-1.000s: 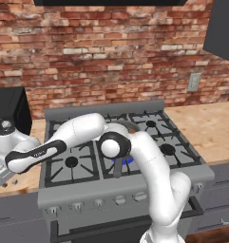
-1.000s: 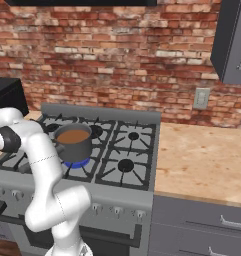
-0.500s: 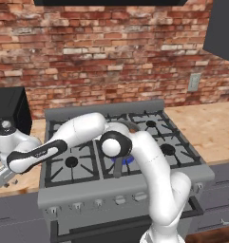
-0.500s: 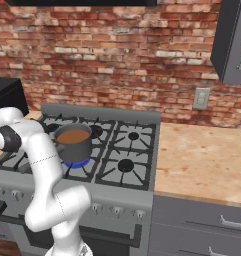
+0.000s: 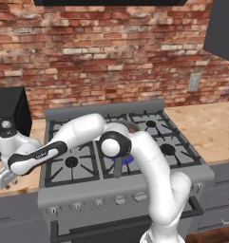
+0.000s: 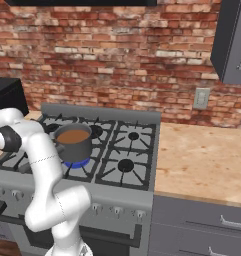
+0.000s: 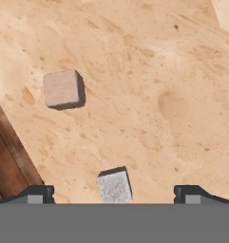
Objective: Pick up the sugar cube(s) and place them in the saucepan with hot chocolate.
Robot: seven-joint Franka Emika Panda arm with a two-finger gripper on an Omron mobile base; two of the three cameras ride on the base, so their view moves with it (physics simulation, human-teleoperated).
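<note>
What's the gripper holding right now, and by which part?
Nothing. The gripper is open, its fingertips standing wide apart on either side of one sugar cube on the counter, not touching it. A second cube lies beyond.

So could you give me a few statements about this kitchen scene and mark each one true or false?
1. The dark grey metal saucepan holds brown liquid. True.
2. Two small pale cubes lie on the sandy wooden counter: one cube farther off, one cube between the claw's fingertips. True.
3. The claw is clamped shut on a cube. False: its fingertips stand wide apart, holding nothing.
4. The saucepan sits on the wooden counter. False: it sits on the grey gas stove, over a blue flame.
5. The back wall is red brick. True.
</note>
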